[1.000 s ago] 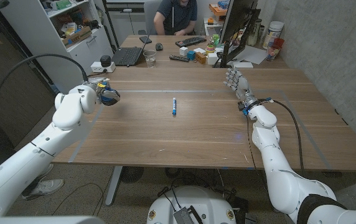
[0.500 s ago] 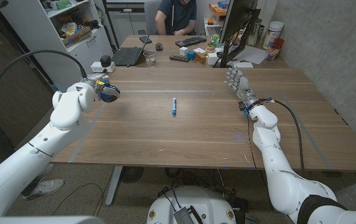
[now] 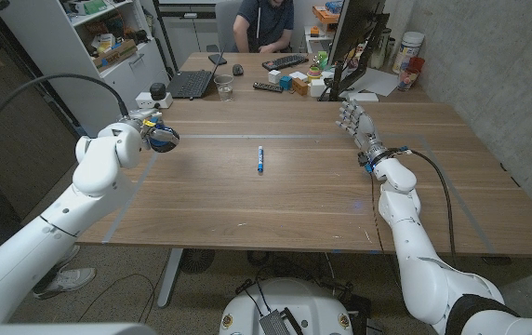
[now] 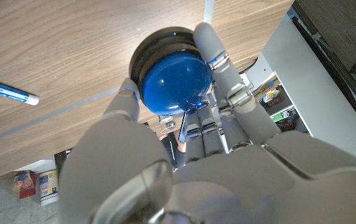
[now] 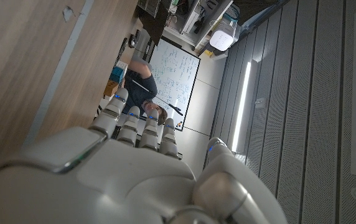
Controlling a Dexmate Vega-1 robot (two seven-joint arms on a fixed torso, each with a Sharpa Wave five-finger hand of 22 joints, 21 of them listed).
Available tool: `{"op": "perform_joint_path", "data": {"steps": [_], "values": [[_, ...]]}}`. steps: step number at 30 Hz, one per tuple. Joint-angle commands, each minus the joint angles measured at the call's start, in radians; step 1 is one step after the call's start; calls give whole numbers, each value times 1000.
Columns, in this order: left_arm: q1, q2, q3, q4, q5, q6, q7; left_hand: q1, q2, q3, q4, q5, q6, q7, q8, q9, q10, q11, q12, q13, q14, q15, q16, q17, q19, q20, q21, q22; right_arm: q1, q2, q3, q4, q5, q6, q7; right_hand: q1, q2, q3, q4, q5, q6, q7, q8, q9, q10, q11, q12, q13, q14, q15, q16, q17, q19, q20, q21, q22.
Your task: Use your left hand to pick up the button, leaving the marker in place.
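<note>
The robot's left hand [image 3: 152,135] is holding the round glossy blue button in its black ring base [image 3: 163,138] above the far left part of the long wooden table [image 3: 303,200], with the fingers closed around it rather than spread. In the left wrist view, that hand [image 4: 184,149] is gripping the button [image 4: 177,79] from its sides: the thumb [image 4: 128,102] is pressing against one edge of the black base while a long finger [image 4: 218,62] is wrapping around the opposite edge, and the blue dome is sitting exposed between them, facing the camera. The short blue marker with a white cap [image 3: 259,159] is lying on the table near its middle, well apart from the left hand and touched by nothing; in the left wrist view it [image 4: 7,89] is showing as a blue stick with a white end on the wood grain. The robot's right hand [image 3: 354,123] is standing upright over the far right part of the table, its fingers straight, close together and pointing away, holding nothing. In the right wrist view, the palm side of that hand [image 5: 128,168] is showing with the fingers [image 5: 142,129] extended side by side.
</note>
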State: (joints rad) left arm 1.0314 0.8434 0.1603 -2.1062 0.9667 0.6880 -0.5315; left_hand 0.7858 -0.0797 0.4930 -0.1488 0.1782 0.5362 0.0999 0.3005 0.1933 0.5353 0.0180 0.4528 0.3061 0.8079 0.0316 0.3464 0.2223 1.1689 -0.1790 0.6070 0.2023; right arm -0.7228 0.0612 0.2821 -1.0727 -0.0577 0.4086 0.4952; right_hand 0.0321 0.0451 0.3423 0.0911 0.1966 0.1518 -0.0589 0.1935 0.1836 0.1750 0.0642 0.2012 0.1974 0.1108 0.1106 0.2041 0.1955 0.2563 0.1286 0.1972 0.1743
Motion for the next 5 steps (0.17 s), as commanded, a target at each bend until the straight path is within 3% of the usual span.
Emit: {"op": "perform_joint_path", "data": {"steps": [1, 5], "values": [[24, -8, -21, -19, 4, 1, 0, 213, 224, 90, 8, 2, 11, -3, -2, 5, 35, -26, -2, 9, 139, -225, -1, 2, -10, -5, 12, 3, -15, 1, 1, -22, 6, -5, 6, 0, -8, -2, 2, 6, 10, 0, 3, 6, 6, -1, 1, 4, 12, -3, 0, 1, 0, 1, 2, 3], [27, -8, -27, -23, 2, -3, -4, 211, 225, 90, 10, 2, 12, -4, -3, 5, 35, -27, -3, 10, 138, -226, -2, 2, -11, -4, 14, 3, -22, 2, 1, -35, 3, -12, 0, 0, -8, -2, 2, 6, 11, 0, 3, 6, 5, 0, 1, 4, 12, -4, 0, 1, 1, 1, 2, 3]]}}
